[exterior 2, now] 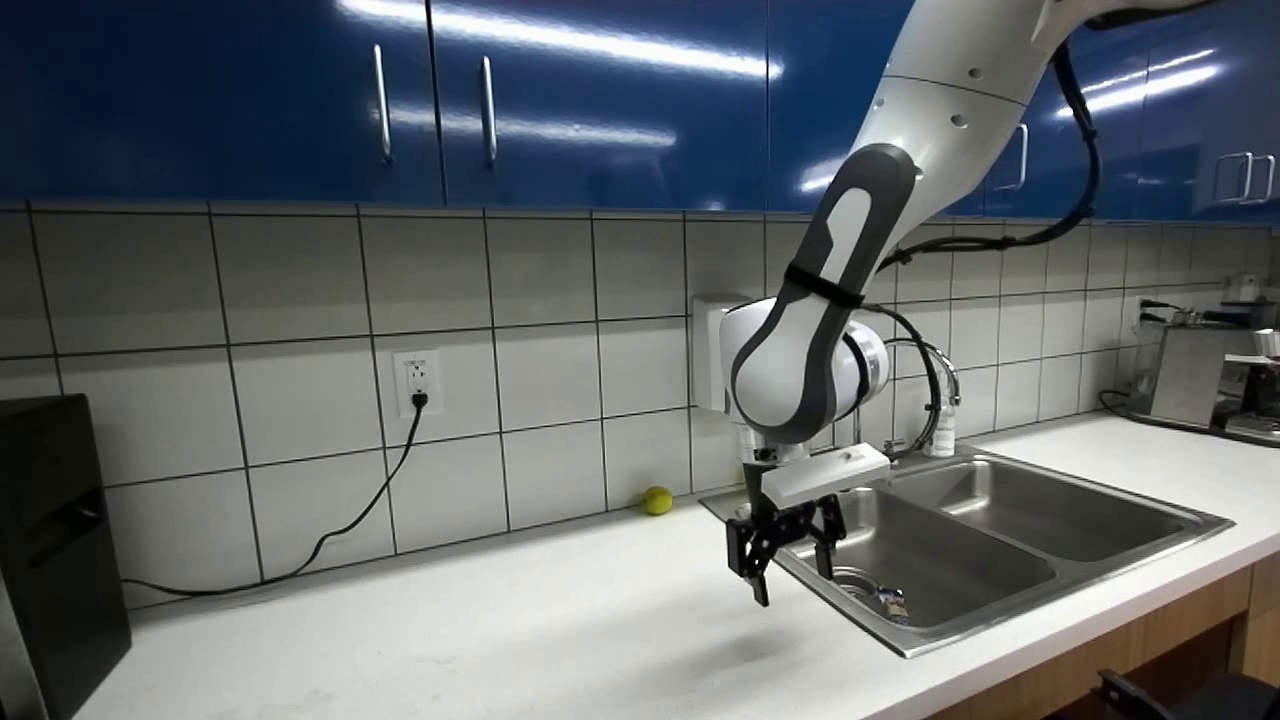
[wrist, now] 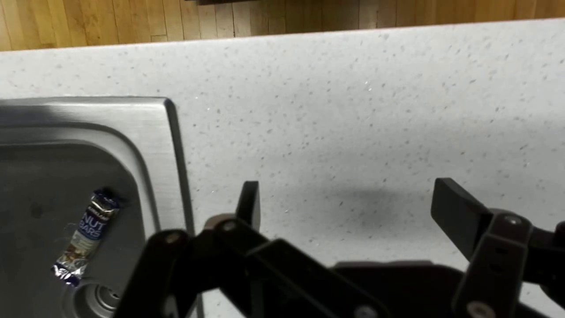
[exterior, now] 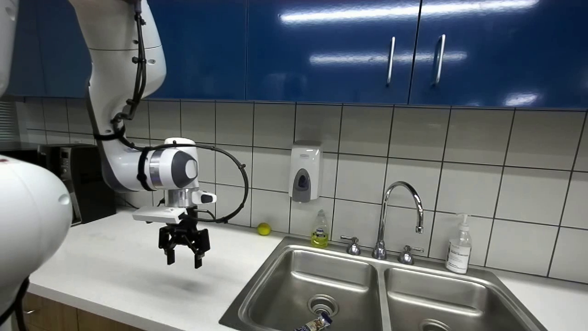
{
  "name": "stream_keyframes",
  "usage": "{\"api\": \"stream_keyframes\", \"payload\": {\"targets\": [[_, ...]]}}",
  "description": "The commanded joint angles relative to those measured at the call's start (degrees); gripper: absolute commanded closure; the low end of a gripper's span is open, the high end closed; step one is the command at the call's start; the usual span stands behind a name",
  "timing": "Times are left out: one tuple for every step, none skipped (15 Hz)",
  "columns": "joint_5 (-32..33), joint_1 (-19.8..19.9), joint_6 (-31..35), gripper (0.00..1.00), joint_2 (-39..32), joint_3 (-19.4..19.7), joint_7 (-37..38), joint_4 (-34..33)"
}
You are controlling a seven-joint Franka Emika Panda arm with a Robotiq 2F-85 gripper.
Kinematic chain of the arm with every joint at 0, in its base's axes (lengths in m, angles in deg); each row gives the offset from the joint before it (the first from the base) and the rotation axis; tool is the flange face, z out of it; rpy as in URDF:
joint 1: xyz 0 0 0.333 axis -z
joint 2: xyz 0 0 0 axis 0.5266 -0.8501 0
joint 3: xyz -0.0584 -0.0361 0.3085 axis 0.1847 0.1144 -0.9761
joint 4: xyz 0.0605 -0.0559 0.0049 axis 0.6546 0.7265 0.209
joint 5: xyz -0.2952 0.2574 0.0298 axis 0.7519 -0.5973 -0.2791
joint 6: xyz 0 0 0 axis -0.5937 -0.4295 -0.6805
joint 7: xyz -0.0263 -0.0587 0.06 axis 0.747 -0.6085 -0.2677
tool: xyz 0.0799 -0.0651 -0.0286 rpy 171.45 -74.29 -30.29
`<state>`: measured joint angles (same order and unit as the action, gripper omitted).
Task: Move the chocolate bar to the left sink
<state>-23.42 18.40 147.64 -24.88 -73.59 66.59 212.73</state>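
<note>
In an exterior view, the bar and the left sink are cut by the lower border. The wrist view shows the bar in full: it lies inside this sink, near the drain; whether they touch, I cannot tell. In an exterior view, the arm hides part of the dispenser. It bends down, and the gripper hangs above the counter, fingers spread apart.
</note>
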Motion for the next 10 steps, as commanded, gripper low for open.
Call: {"api": "stream_keyframes", "payload": {"targets": [[0.37,0.47,-0.23,0.00,0.03,-1.84,0.31,0.30],[0.35,-0.13,-0.26,0.00,0.03,-2.48,0.56,0.61],[0.37,-0.57,-0.27,0.00,0.03,-2.75,0.74,0.78],[0.38,-0.76,-0.27,0.00,0.03,-2.80,0.77,0.85],[0.39,-0.75,-0.27,0.00,0.03,-2.79,0.77,0.85],[0.39,-0.70,-0.27,0.00,0.03,-2.78,0.77,0.85],[0.39,-0.68,-0.27,0.00,0.03,-2.77,0.76,0.85],[0.40,-0.68,-0.27,0.00,0.03,-2.78,0.76,0.85],[0.40,-0.68,-0.27,0.00,0.03,-2.77,0.76,0.85],[0.40,-0.67,-0.27,0.00,0.03,-2.77,0.76,0.85]]}}
